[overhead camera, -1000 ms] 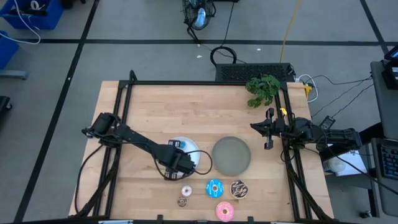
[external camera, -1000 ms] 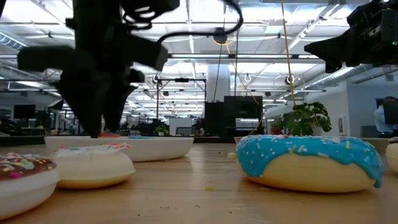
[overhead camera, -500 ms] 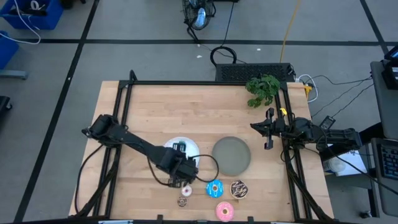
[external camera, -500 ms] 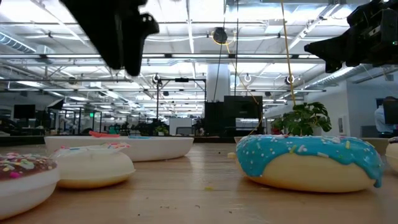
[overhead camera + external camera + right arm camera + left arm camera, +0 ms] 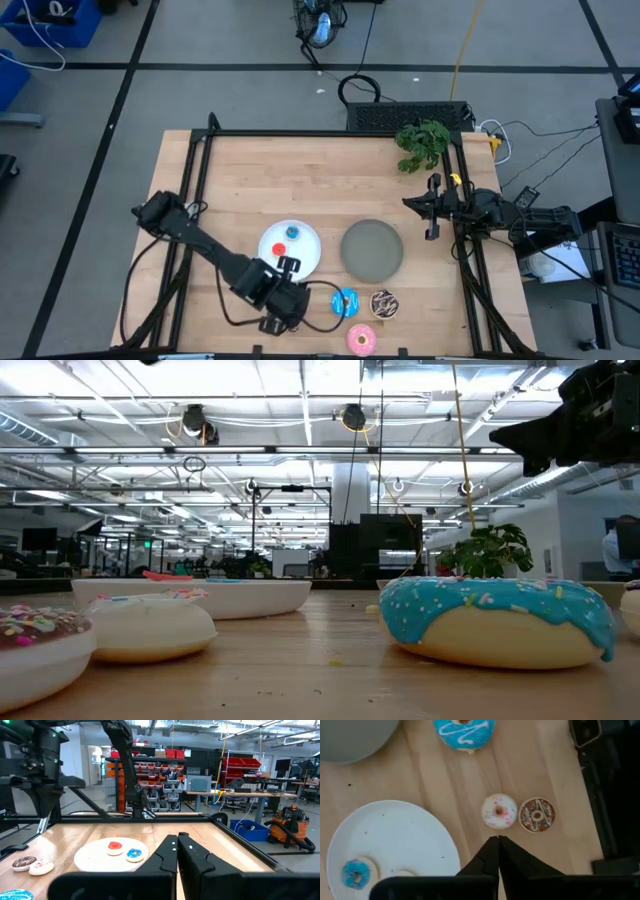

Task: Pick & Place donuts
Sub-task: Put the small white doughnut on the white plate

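Observation:
My left gripper (image 5: 498, 840) is shut and empty. It hangs above the table near the front edge (image 5: 288, 312), close to a tiny whitish-pink donut (image 5: 499, 811) and a tiny brown donut (image 5: 537, 814) lying flat on the wood. A tiny red donut (image 5: 279, 250) and a tiny blue one (image 5: 292, 232) lie on the white plate (image 5: 305, 255). The blue-iced (image 5: 345, 302), chocolate sprinkled (image 5: 383, 304) and pink-iced (image 5: 361, 340) donuts lie near the front edge. My right gripper (image 5: 177, 840) is shut and waits level at the right edge (image 5: 408, 203).
The grey plate (image 5: 372, 250) stands right of the white plate with nothing on it. A green plant (image 5: 422, 143) sits at the far right corner. A black frame (image 5: 195, 200) runs along the table's sides. Bare wood lies across the far half.
My left gripper has risen from just over the white plate and swung toward the table's near edge, leaving the low view. It now hangs above the two tiny donuts there. The red and blue tiny donuts on the plate show uncovered.

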You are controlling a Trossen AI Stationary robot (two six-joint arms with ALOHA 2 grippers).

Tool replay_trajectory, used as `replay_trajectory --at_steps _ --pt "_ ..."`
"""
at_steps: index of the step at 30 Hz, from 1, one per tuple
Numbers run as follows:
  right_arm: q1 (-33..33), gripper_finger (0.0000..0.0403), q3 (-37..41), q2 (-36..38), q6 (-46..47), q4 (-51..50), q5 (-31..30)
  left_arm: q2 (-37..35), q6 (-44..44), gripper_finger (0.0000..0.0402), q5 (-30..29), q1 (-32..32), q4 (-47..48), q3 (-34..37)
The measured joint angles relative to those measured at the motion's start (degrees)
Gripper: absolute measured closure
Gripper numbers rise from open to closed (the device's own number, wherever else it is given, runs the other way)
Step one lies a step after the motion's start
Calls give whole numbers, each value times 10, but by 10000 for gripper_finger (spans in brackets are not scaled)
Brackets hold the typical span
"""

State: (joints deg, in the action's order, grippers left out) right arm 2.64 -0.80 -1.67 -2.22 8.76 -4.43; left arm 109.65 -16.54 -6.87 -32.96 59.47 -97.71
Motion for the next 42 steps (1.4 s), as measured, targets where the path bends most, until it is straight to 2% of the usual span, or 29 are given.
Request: replay_trajectory --at_steps 8,13,16,20,24,28,37,42 --pt "0 403 0 0 0 0 0 0 -2 396 -21 0 -48 0" --pt "0 403 0 0 0 0 0 8 -73 397 -21 18 -46 0" --pt "0 403 0 0 -1 0 -1 32 -75 397 -1 25 -41 -1" --pt "0 403 0 0 -1 0 -2 92 -63 398 43 24 6 -50" --pt "0 403 0 0 0 4 -2 169 -28 394 45 25 79 -148" --pt "0 403 0 0 0 3 -2 211 4 389 36 21 119 -219" --pt "0 403 0 0 -1 0 0 214 19 398 39 21 115 -229" --pt "0 403 0 0 -1 0 0 214 57 372 29 21 115 -229"
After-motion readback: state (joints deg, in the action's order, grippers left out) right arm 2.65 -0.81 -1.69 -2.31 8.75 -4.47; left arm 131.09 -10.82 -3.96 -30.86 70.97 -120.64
